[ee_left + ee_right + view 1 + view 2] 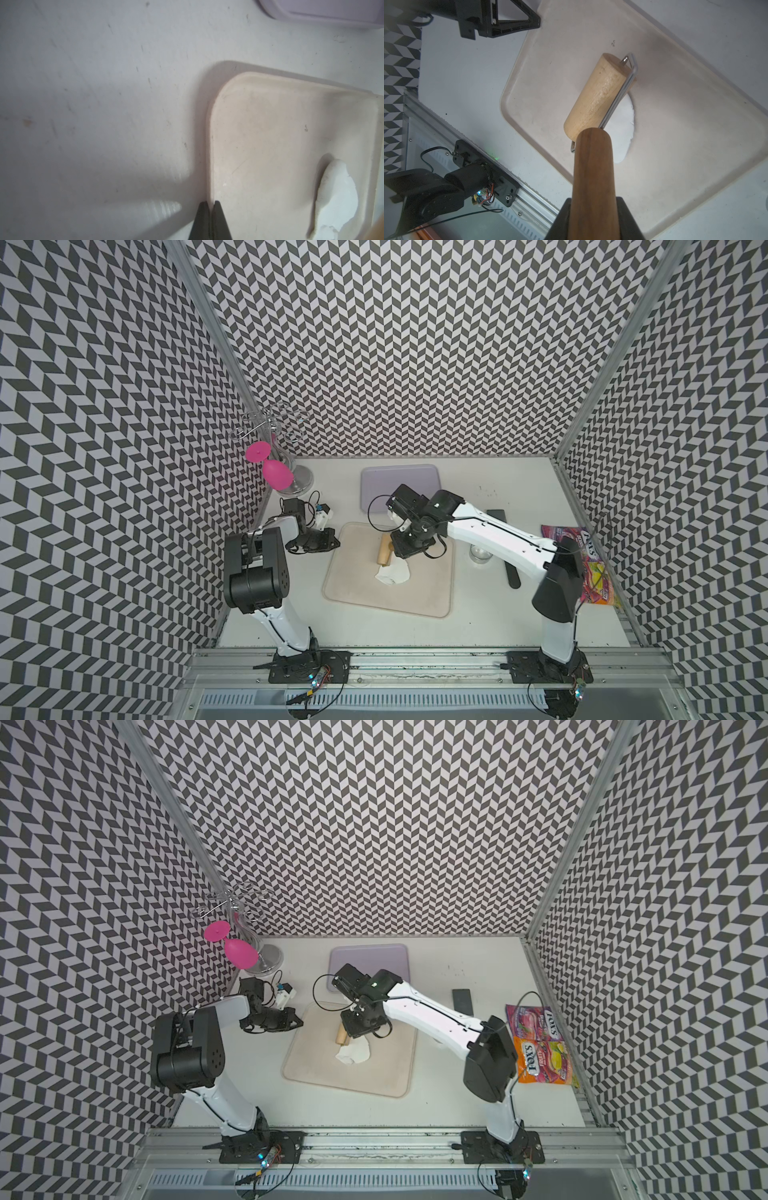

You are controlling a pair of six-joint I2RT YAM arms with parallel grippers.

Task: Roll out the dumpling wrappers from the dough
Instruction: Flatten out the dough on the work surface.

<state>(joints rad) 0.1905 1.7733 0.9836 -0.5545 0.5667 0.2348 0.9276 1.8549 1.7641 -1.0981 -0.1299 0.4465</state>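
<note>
Dough is lying near the middle of the beige tray in both top views, a soft white irregular piece with a folded edge toward 7 o'clock. In the right wrist view the dough is showing as a flat white sheet, partly hidden behind the roller. The pale wooden barrel is hanging in the air near the dough's 11 o'clock edge, not touching it.

My right arm is reaching in from its base at 4 o'clock of the table, elbow raised, forearm slanting toward 10 o'clock and wrist bending down over the tray. My right pincer is clamping narrowly around the roller's dark wooden handle, one finger on each side, so the dough is lying just beyond and below the tips, at about 6 o'clock of the pincer in a top view.

My left arm is folding back on itself, forearm pointing toward 3 o'clock. My left pincer is hanging low with its two tips pressed together, right at the tray's 10 o'clock rim, and the dough is lying well apart from it across bare tray.

A lilac tray is sitting at 12 o'clock of the beige one.
</note>
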